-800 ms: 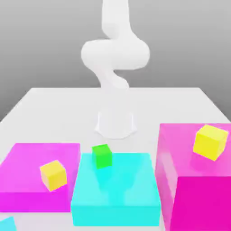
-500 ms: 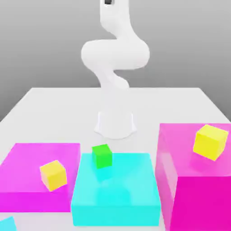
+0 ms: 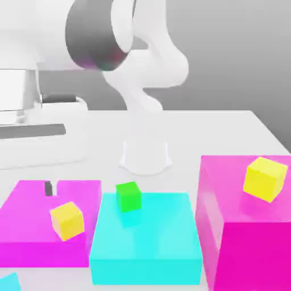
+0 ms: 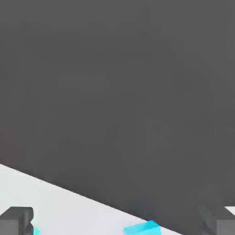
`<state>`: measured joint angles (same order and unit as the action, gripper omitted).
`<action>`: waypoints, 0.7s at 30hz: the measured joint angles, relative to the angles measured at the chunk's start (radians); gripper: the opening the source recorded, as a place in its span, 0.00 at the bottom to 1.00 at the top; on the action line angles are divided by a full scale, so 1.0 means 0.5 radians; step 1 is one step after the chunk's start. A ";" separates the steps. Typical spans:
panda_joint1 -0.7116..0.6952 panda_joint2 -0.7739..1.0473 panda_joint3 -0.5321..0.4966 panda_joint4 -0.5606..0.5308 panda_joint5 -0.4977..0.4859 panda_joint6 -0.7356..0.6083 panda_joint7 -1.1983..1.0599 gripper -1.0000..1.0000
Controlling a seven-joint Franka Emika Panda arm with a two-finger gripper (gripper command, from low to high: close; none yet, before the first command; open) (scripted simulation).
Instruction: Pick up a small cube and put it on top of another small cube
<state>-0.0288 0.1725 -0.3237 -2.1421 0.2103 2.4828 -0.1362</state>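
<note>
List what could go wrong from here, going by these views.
The open gripper might come down off-line, since the small cyan cube sits nearer one fingertip than the other in the hand view. Later, the larger-looking yellow cube could be nudged off the tall magenta block during stacking, as it rests up there unfenced.

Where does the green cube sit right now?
In the exterior view, the green cube is on the flat cyan block, near its far left corner.

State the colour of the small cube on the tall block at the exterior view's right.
The cube is bright yellow, clearest in the exterior view.
</note>
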 joint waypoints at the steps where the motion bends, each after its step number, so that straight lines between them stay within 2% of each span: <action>1: -0.026 0.074 0.003 0.012 0.020 0.013 -0.073 0.50; 8: -0.241 0.575 0.042 0.094 0.083 0.118 -0.526 0.50; 12: -0.335 0.864 0.136 0.161 0.178 0.301 -0.642 0.50; 13: -0.350 0.906 0.154 0.171 0.192 0.332 -0.654 0.00; 21: -0.334 0.852 0.132 0.157 0.171 0.287 -0.641 0.00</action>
<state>-0.1959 0.5986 -0.2575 -2.0635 0.2959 2.6262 -0.4568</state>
